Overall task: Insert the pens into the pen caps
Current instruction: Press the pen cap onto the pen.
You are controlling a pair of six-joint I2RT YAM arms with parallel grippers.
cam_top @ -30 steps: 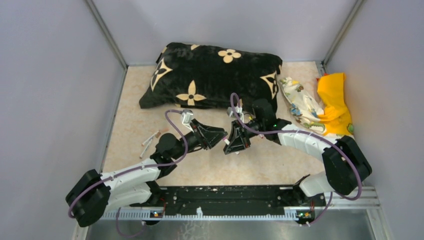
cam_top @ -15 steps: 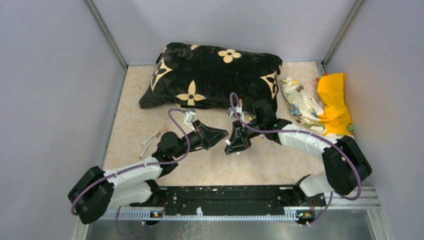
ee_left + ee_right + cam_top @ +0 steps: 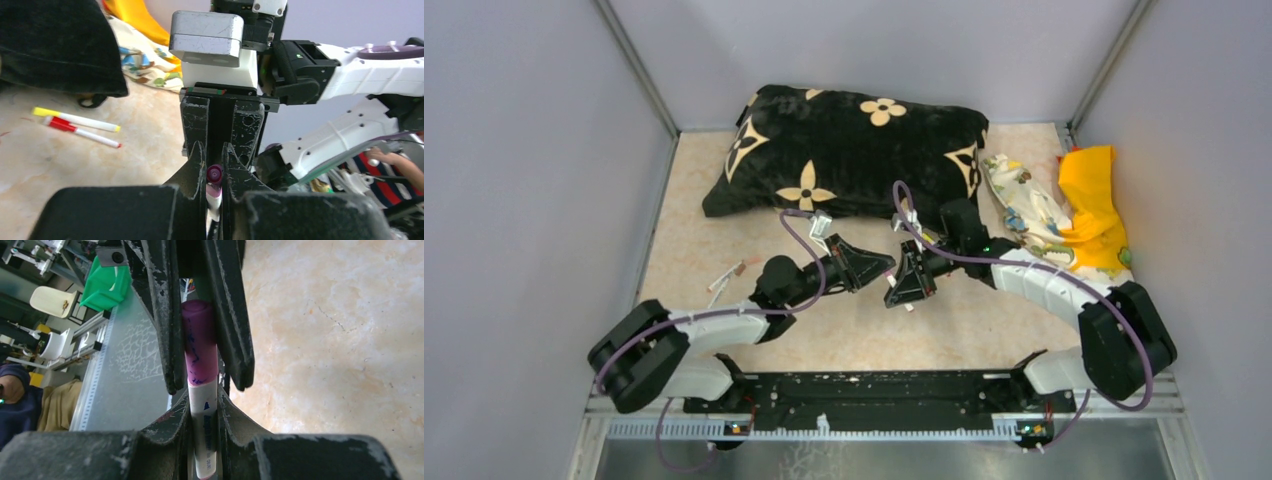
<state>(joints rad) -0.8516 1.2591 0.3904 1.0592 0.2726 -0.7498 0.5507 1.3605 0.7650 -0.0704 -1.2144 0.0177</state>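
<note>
My two grippers meet tip to tip in the middle of the table, just in front of the cushion. My right gripper (image 3: 911,285) (image 3: 204,400) is shut on a white pen (image 3: 205,435). The pen's far end wears a purple-pink pen cap (image 3: 200,340). My left gripper (image 3: 879,268) (image 3: 215,167) is shut on that pen cap (image 3: 215,174), with its fingers (image 3: 165,315) on either side of it. Two more pens, one yellow-ended (image 3: 75,119) and one red-ended (image 3: 80,132), lie on the table near the cushion. Other loose pens (image 3: 724,280) lie at the left of the table.
A big black cushion with cream flowers (image 3: 854,150) (image 3: 55,45) fills the back of the table. A patterned cloth (image 3: 1024,210) and an orange cloth (image 3: 1094,200) lie at the back right. Grey walls close in both sides.
My left gripper has shut on the cap at the pen's end. Both grippers have shifted a little to the right, and the left arm has stretched further out.
</note>
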